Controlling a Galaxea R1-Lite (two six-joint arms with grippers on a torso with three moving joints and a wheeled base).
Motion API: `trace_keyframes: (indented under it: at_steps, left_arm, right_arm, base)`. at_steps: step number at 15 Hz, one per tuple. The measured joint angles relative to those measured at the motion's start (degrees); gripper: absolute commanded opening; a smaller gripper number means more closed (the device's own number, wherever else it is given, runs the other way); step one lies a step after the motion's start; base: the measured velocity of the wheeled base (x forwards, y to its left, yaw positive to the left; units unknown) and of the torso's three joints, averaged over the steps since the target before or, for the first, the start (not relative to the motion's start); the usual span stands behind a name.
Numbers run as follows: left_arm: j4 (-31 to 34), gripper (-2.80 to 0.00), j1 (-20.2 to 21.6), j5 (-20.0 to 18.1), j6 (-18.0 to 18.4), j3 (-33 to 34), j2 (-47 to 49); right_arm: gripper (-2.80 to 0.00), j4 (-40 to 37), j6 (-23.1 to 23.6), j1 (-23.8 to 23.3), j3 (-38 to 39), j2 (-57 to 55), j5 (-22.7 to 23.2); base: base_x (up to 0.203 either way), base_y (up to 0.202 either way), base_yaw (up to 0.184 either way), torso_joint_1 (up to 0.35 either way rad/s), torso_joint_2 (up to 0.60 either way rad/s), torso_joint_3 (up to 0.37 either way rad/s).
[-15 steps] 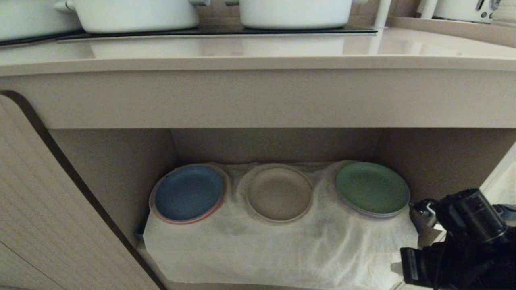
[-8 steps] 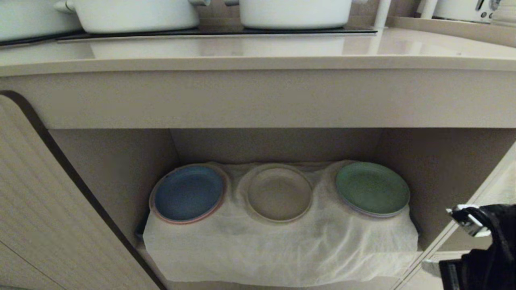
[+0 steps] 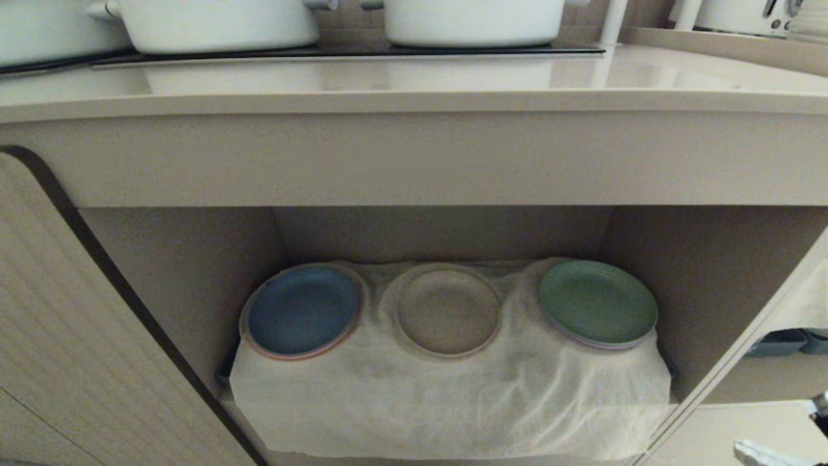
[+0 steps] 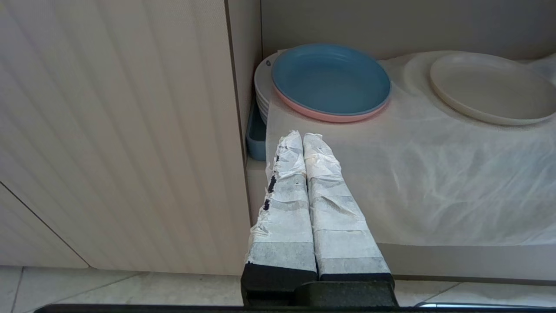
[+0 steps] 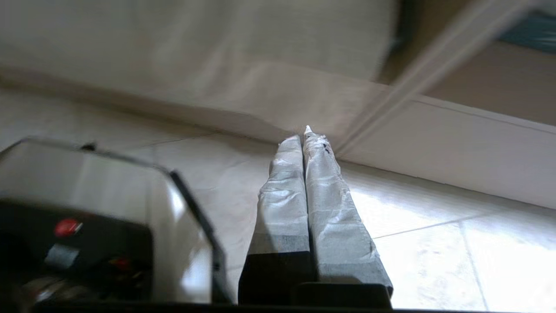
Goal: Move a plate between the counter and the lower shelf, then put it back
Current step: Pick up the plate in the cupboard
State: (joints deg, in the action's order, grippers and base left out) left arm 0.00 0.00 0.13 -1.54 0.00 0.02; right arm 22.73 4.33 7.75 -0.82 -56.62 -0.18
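While hanging low over the floor tiles (image 5: 391,208), right hand (image 5: 304,132) pressed together, pinching nothing. Left hand (image 4: 302,138) likewise pressed together, pointing toward the white cloth (image 3: 446,401) at the lower shelf (image 3: 647,259). Sitting mid-cloth: the plate (image 3: 447,310), blue plate (image 3: 303,310) at nine o'clock, green plate (image 3: 596,303) at three. Beyond, at twelve o'clock, the counter (image 3: 414,84), carrying white pots (image 3: 475,19).

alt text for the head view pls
Three plates sit in a row on the white cloth of the lower shelf: blue plate, beige plate, green plate. Above, white pots stand on the counter.
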Motion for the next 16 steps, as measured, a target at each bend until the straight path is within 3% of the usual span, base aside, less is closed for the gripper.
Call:
trace_keyframes:
  at_steps: [5,12,16]
  left_arm:
    - [0.0,-2.8,0.0,0.02,0.01,0.0,0.0]
    - [-0.02,-2.8,0.0,0.01,0.01,0.0,0.0]
    - [0.0,-2.8,0.0,0.02,0.0,0.0,0.0]
  right_arm:
    - [-2.8,-10.34,0.73,-5.95,0.75,16.88,-0.55]
    - [-2.8,-21.13,0.2,-7.34,0.82,45.03,-0.75]
    - [-2.8,-22.66,-3.32,-7.72,0.82,54.36,-1.44]
  base:
    - [0.0,0.0,0.0,0.0,0.0,0.0]
    - [0.0,0.0,0.0,0.0,0.0,0.0]
    - [0.0,0.0,0.0,0.0,0.0,0.0]
